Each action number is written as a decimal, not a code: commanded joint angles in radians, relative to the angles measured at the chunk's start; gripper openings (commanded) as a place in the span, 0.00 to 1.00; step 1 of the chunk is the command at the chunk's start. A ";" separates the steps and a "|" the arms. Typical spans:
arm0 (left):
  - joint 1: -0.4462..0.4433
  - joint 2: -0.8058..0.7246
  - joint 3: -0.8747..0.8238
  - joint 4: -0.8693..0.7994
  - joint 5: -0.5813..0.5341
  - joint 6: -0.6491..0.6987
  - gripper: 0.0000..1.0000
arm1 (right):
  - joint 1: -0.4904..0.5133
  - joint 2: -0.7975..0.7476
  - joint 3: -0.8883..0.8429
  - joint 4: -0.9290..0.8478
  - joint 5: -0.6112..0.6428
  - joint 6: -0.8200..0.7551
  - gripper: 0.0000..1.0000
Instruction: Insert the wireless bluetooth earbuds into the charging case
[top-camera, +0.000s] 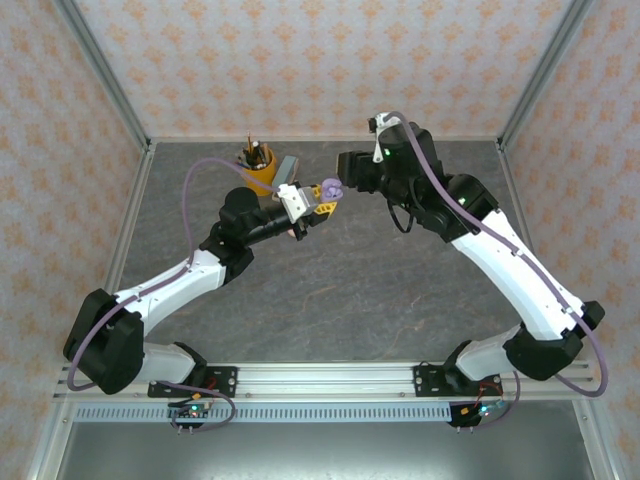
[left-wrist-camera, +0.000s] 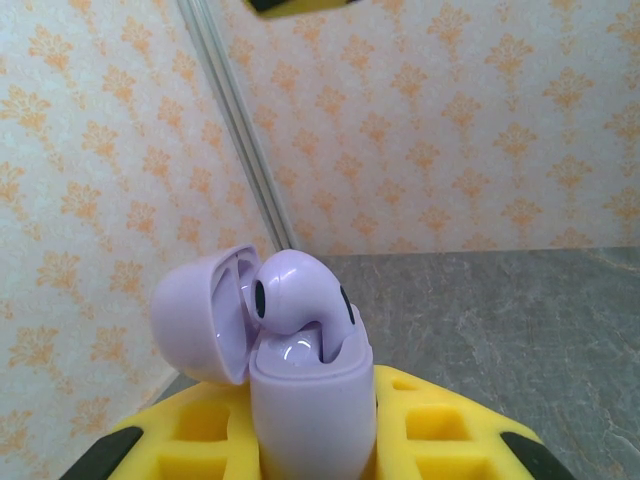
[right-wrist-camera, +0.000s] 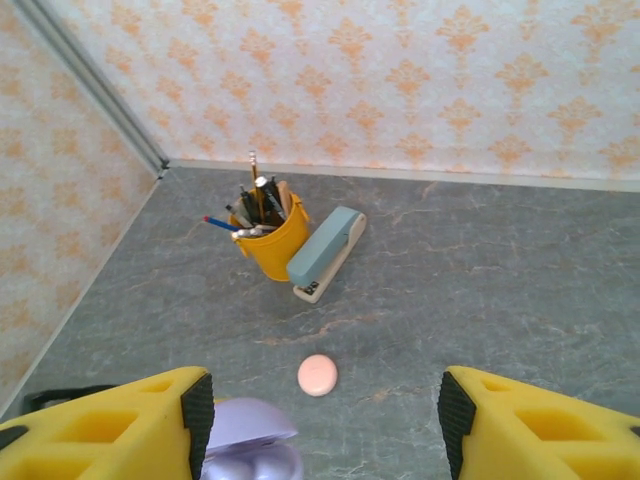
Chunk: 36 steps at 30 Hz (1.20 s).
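Note:
The lilac charging case (left-wrist-camera: 312, 410) stands upright between my left gripper's (left-wrist-camera: 312, 445) yellow fingers (left-wrist-camera: 440, 425), which are shut on its body. Its lid (left-wrist-camera: 195, 320) is hinged open to the left. One lilac earbud (left-wrist-camera: 295, 295) sits in the case with its stem down in a slot and its rounded head sticking up. In the top view the left gripper (top-camera: 318, 197) holds the case (top-camera: 331, 188) in the air over the back of the table. My right gripper (top-camera: 350, 170) hovers just right of it. Its fingers (right-wrist-camera: 540, 425) stand open with nothing between them, and the case lid (right-wrist-camera: 250, 425) is beside its left finger.
A pink round disc (right-wrist-camera: 318, 375) lies on the grey table below the left gripper. Further back stand a yellow cup of pencils (right-wrist-camera: 268, 240) and a pale blue stapler (right-wrist-camera: 325, 252) leaning against it. Patterned walls close off the back and sides.

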<state>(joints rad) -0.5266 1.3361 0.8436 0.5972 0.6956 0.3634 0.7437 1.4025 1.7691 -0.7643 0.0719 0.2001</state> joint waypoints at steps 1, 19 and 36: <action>-0.006 -0.017 -0.007 0.065 0.004 -0.020 0.00 | -0.021 0.044 0.030 -0.048 0.030 0.045 0.61; -0.004 -0.011 -0.005 0.074 -0.021 -0.018 0.00 | -0.027 0.027 -0.095 -0.050 -0.097 0.081 0.48; -0.004 -0.006 -0.005 0.072 -0.019 -0.020 0.00 | -0.027 -0.050 -0.109 -0.052 -0.031 0.079 0.47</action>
<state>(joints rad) -0.5285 1.3361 0.8387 0.6182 0.6910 0.3561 0.7170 1.3720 1.6547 -0.8009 0.0105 0.2771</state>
